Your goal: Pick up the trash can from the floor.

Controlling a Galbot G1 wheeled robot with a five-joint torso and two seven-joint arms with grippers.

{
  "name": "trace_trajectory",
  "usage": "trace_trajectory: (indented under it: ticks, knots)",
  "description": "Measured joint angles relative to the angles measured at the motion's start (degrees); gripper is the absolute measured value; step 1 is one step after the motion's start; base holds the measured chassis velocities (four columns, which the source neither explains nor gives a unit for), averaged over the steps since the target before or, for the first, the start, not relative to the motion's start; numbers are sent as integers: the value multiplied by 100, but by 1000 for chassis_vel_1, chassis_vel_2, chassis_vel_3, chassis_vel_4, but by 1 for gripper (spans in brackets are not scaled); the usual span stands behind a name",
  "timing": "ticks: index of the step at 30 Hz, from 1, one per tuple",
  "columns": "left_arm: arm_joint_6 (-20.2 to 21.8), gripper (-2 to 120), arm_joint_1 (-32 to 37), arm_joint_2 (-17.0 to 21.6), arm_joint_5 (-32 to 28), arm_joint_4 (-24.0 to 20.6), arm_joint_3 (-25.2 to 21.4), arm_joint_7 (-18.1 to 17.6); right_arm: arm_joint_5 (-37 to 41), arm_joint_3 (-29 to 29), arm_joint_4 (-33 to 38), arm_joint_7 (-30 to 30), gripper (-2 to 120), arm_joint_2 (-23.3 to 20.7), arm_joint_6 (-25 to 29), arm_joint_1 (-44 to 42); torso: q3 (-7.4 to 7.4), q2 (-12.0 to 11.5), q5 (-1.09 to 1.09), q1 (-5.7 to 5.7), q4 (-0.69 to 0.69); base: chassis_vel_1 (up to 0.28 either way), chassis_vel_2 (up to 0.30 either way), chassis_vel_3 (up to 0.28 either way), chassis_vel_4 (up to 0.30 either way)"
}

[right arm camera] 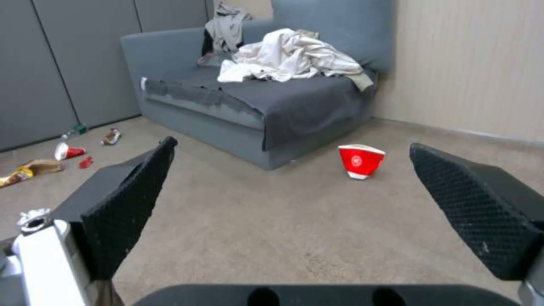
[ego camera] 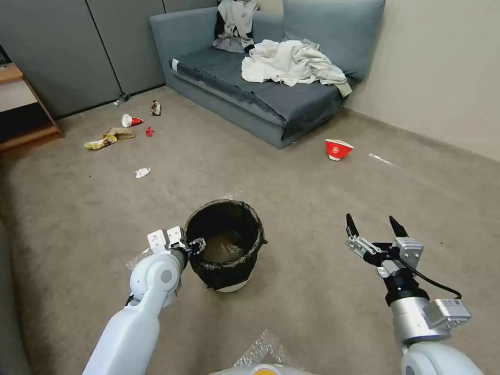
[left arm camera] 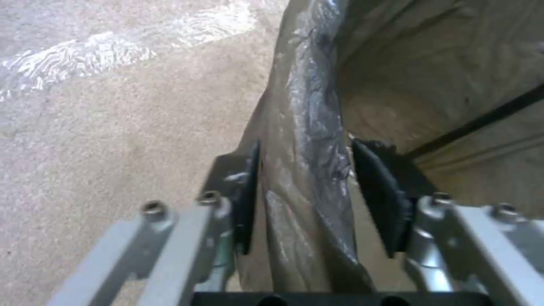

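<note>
Trash can (ego camera: 225, 245), a small round white bin lined with a crinkly olive-black plastic bag, is standing upright on the beige-grey short-pile carpet floor (ego camera: 312, 198), just ahead of the robot. The left claw (ego camera: 191, 246) is straddling the near-left rim, 1 pad (left arm camera: 247, 193) outside the wall and 1 pad (left arm camera: 381, 199) inside, with the folded bag (left arm camera: 309, 140) between them; the jaws are narrowed around the rim, though slim gaps are showing, so a firm pinch is not certain. The right claw (ego camera: 376, 227) is hanging wide open and empty, well apart to the right, facing a red-and-white paper bowl (right arm camera: 361, 160) near the grey sofa (ego camera: 271, 78). Risk, judging from this: the pads may be gripping only slippery bag film, letting the liner slide off or the bin tilt from its single-sided hold.
</note>
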Motion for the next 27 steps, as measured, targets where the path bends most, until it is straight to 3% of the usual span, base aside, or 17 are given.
trace_trajectory:
  ticks: [8, 13, 21, 23, 25, 27]
  knots:
    - [2, 7, 5, -21, -153, -91, -113, -108, 5, -4, 0, 0, 100, -12, 27, -16, 0, 0, 0, 0, 0, 0, 0, 0, 0]
    - [2, 3, 16, -37, -300, -212, -201, -183, 7, -3, 4, 0, 100, -22, 29, -21, 0, 0, 0, 0, -1, 0, 0, 0, 0]
    - [-2, 3, 429, -70, -498, -957, -573, -207, 6, -39, 36, -4, 100, -6, 49, -27, 0, 0, 1, 0, 0, 0, 0, 0, 0]
    - [-2, 3, 790, -85, -520, -1506, -764, -207, 4, -61, 48, -12, 100, -5, 72, -32, 0, 0, 1, 0, 0, 0, 0, 0, 0]
    - [-3, 3, 856, -83, -523, -1597, -795, -207, 4, -66, 53, -13, 100, -6, 75, -32, 0, 0, 1, 0, 0, 0, 0, 0, 0]
    - [-3, 3, 1237, -57, -554, -2089, -933, -218, 4, -86, 79, -19, 100, -21, 80, -32, 0, 0, 1, 0, 0, 0, 0, 0, 0]
